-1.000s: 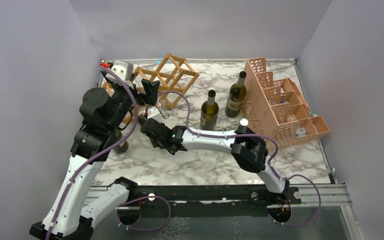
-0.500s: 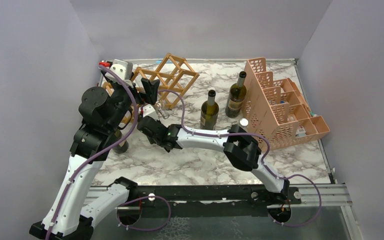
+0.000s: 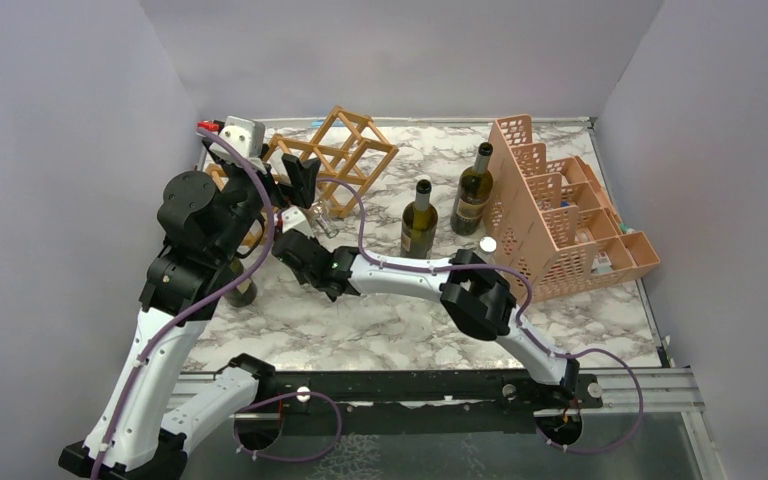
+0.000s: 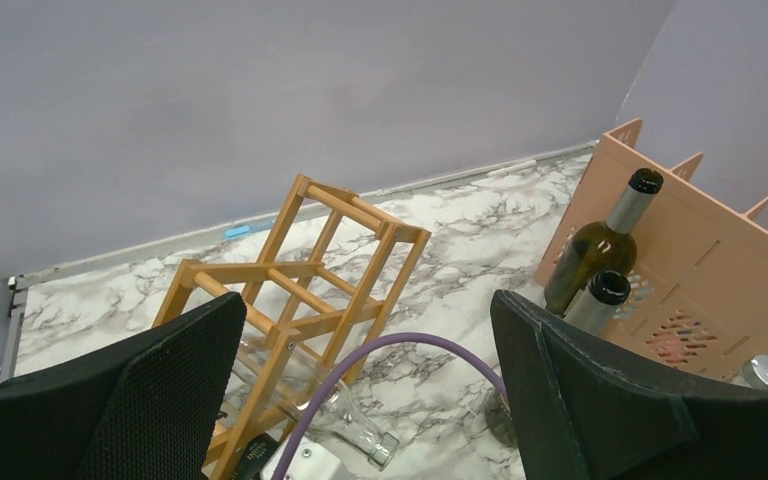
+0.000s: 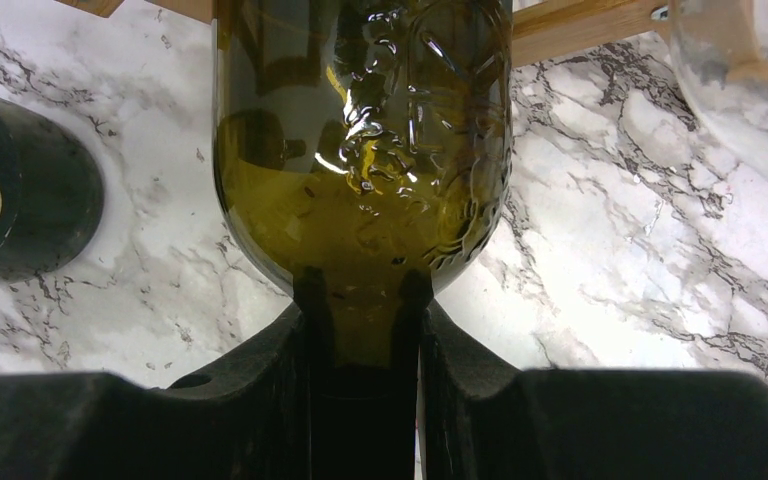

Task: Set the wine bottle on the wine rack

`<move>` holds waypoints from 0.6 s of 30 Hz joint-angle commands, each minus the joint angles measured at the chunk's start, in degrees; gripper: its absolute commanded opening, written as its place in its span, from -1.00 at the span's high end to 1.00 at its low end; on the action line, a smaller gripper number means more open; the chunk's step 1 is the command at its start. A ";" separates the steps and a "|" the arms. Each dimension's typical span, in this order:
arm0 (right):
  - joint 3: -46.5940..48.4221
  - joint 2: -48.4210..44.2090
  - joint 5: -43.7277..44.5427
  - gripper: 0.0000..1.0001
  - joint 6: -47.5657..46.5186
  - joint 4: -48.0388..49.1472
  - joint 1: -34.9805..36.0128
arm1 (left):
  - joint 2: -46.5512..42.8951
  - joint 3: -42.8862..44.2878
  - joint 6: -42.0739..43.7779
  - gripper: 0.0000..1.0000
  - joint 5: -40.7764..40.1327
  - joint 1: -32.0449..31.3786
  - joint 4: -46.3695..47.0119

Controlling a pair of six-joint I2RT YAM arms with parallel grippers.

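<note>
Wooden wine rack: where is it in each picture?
Top external: the wine rack stands at the far left of the table.
Left wrist: wine rack centre-left, reaching the bottom edge.
Right wrist: only its sticks along the top edge, beside the green bottle.
Shared landmark: the marble table.

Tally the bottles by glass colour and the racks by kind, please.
Green bottle in the right gripper: 1
Other green or dark bottles: 3
Clear bottle: 1
Wooden wine rack: 1
Pink crate: 1
Total: 7
</note>
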 commanded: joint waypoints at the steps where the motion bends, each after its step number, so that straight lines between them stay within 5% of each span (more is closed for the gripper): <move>1: 4.22 -0.31 3.96 0.34 -1.35 9.22 -0.04 | -0.17 1.83 -1.13 -0.98 1.00 -0.07 -0.47; 18: 1.86 -1.83 2.44 0.13 -0.98 11.58 -0.09 | -0.91 1.45 -1.33 -0.98 0.67 -0.07 -0.89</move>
